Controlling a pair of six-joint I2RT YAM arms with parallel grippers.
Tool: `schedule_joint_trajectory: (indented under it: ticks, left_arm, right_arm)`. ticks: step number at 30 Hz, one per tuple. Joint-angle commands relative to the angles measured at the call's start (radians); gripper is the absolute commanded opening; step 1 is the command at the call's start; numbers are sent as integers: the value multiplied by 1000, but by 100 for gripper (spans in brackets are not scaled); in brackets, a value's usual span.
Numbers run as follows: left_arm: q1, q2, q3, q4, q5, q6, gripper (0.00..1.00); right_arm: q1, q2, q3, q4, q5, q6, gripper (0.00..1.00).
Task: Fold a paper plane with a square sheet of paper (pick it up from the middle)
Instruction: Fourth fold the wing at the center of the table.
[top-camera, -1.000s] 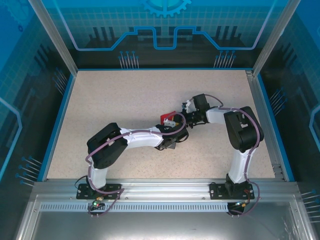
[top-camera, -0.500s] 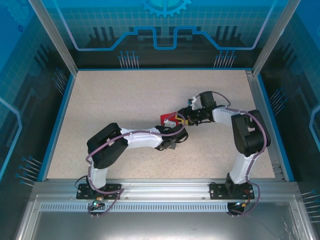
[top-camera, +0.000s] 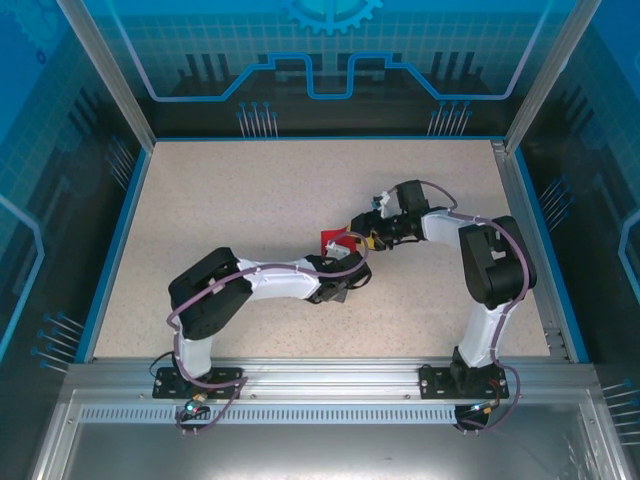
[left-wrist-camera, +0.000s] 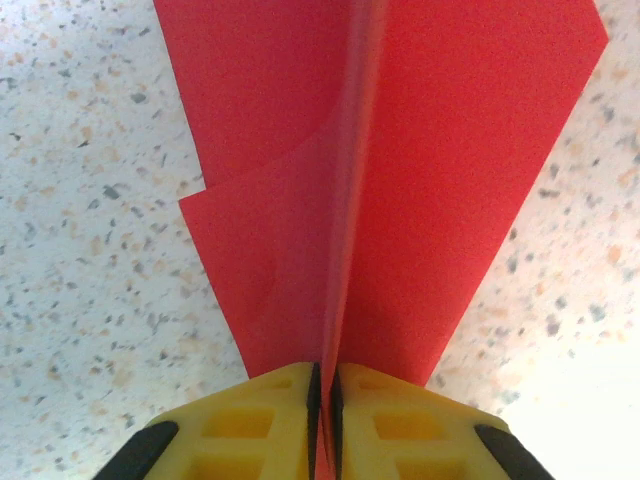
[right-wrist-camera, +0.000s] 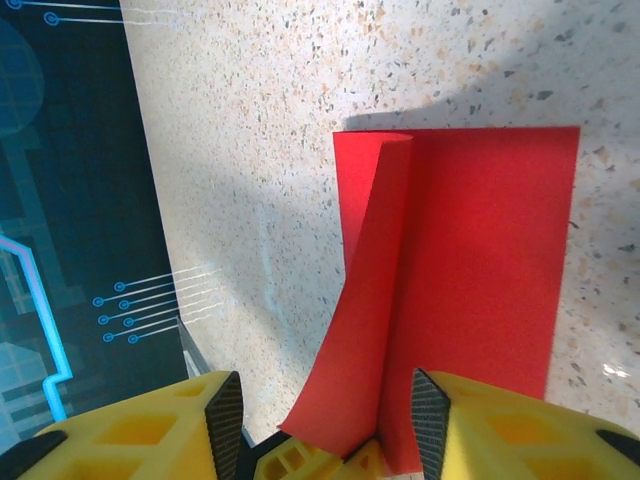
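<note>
folded red paper (left-wrist-camera: 420, 180) flat on table (top-camera: 230, 200) middle, left gripper (left-wrist-camera: 323, 385) pinched tight on its centre crease, left arm bent low reaching right, right gripper (right-wrist-camera: 327, 400) jaws apart, paper's raised flap between them, right arm elbowed inward

Your speckled beige table (top-camera: 250, 180) sits walled by blue circuit-print panels (top-camera: 330, 60), an aluminium rail (top-camera: 320, 375) along its near edge.

The desk (top-camera: 230, 200) is a pale, speckled surface with a blue border, filling the middle of the top view. Just right of frame centre, a folded red paper (top-camera: 331, 241) spreads its flaps low over it; contact is unclear.
</note>
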Motion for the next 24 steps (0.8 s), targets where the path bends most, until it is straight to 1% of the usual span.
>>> schedule_joint_trajectory:
  ticks: [1,5,7,9,10,13,16,20,22,24]
  left_arm:
    - [-7,-66,-50,12,-29,74,15]
    - [-7,-79,-61,20,-29,107,17]
    - [-7,-74,-58,23,-22,105,23]
    - [-7,-80,-61,35,-5,93,29]
    - [-6,-83,-62,46,12,91,31]
    - [-7,-89,-66,70,54,78,36]
    - [-7,-93,-66,81,84,71,37]
    - [-4,-90,-63,67,65,62,37]
    - [-2,-90,-61,52,54,58,37]
    - [1,-101,-66,47,53,53,37]
  right_arm:
    - [-6,-44,-18,-33,12,8,51]
    - [-12,-69,-32,-36,-8,8,52]
    - [-12,-85,-43,-35,-15,13,54]
    - [-11,-104,-53,-37,-13,13,57]
    - [-11,-109,-56,-44,-10,13,59]
    - [-6,-111,-63,-37,-30,25,61]
    - [6,-104,-58,-58,-33,17,62]
    - [15,-74,-55,-50,-29,19,62]
    - [14,-75,-44,-97,3,-10,61]
    - [12,-89,-42,-136,66,-34,62]
